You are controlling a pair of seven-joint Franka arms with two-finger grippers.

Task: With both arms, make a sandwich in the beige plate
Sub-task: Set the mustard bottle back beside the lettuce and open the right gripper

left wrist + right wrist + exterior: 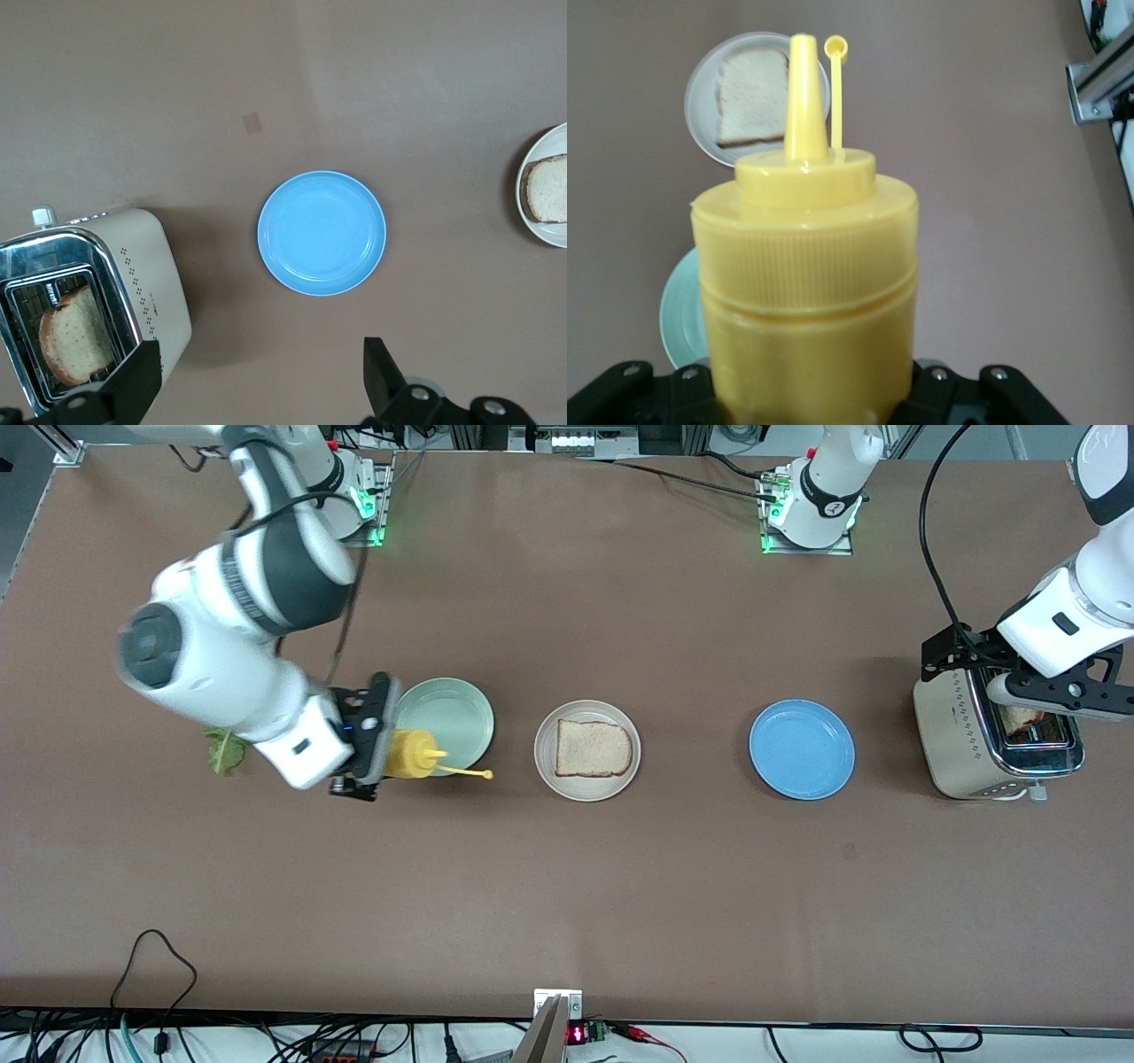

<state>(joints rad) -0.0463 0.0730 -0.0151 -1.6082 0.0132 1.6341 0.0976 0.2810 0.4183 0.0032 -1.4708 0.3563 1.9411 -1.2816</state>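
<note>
The beige plate [586,790] sits mid-table with one bread slice [594,748] on it; both also show in the right wrist view, plate [700,97] and slice [751,97]. A second bread slice [1023,719] stands in the toaster [966,744], also seen in the left wrist view [75,332]. A green lettuce leaf [226,751] lies on the table by the right arm. My right gripper [390,751] is shut on a yellow squeeze bottle [415,755] [804,266], held sideways over the mint-green plate [447,713]. My left gripper [259,376] is open and empty over the toaster's edge.
A blue plate [802,748] [322,232] lies empty between the beige plate and the toaster [151,266]. The bottle's open cap [485,774] dangles on its strap toward the beige plate. Cables run along the table edge nearest the front camera.
</note>
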